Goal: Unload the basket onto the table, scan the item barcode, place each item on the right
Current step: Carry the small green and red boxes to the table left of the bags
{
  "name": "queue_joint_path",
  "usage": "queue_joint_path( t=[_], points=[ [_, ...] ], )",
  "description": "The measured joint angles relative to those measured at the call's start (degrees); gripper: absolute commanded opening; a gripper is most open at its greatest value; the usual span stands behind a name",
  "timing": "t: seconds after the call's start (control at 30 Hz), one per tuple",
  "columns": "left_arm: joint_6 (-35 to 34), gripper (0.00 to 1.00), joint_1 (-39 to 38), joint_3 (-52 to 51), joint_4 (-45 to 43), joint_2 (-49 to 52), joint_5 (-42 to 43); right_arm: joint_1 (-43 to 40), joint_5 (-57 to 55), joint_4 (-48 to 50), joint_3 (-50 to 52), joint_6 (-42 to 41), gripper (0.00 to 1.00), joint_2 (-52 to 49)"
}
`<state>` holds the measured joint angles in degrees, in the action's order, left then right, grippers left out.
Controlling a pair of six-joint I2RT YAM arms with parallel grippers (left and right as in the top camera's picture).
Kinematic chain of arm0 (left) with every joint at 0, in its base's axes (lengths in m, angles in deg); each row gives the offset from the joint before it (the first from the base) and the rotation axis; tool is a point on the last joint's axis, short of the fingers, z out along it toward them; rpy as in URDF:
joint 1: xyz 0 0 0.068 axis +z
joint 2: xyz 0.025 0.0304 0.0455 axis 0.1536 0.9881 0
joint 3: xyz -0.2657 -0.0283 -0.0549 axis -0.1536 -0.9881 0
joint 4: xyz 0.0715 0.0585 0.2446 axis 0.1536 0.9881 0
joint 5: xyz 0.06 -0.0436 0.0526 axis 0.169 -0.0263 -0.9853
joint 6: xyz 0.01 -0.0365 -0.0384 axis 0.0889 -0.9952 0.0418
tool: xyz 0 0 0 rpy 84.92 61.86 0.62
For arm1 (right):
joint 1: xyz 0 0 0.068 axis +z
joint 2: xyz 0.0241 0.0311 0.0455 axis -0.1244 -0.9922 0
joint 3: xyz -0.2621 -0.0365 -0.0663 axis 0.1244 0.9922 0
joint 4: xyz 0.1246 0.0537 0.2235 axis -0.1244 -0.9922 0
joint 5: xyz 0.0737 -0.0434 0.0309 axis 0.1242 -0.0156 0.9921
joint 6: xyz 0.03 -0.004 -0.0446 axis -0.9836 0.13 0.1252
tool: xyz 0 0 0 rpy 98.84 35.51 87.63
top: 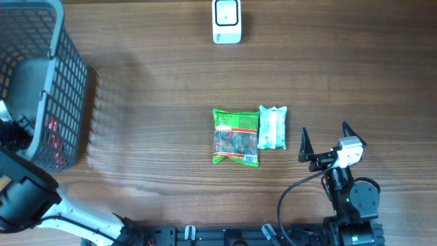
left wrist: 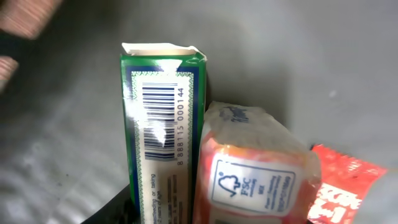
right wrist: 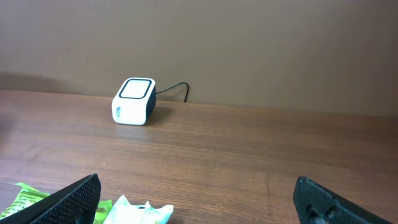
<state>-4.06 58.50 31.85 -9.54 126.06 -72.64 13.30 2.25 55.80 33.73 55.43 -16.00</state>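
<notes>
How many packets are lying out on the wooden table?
2: a green snack packet mid-table and a smaller pale packet right beside it, on its right. The grey basket holds more, mostly hidden from above.

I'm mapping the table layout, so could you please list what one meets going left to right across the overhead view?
Grey basket → green snack packet → white and teal packet → right gripper. The scanner shares the green packet's span, so it is omitted.
</notes>
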Motion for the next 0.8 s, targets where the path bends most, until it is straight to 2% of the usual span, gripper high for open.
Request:
queue_joint_path(
  t=[0.17,0.27,0.37,0.47,0.63,0.8],
  points=[
    [-0.6,0.45,0.0,3.0,-0.1,-5.1,2.1,0.0,0.0,0.0,0.0,0.0,1.0,0.0],
    [-1.2,0.49,-0.2,5.3,-1.0,-10.5,5.7,0.0,0.0,0.0,0.0,0.0,1.0,0.0],
    [-3.7,0.42,-1.2,6.5,-3.7,-17.6,8.3,0.0,0.0,0.0,0.0,0.0,1.0,0.0],
    [-7.5,0.41,-3.6,6.9,-6.1,-25.7,9.4,0.0,0.0,0.0,0.0,0.0,1.0,0.0],
    [-12.3,0.41,-11.8,7.4,-3.7,-37.8,11.1,0.0,0.0,0.0,0.0,0.0,1.0,0.0],
    [-18.0,0.41,-24.4,7.8,6.0,-43.7,11.9,0.0,0.0,0.0,0.0,0.0,1.0,0.0]
  ],
)
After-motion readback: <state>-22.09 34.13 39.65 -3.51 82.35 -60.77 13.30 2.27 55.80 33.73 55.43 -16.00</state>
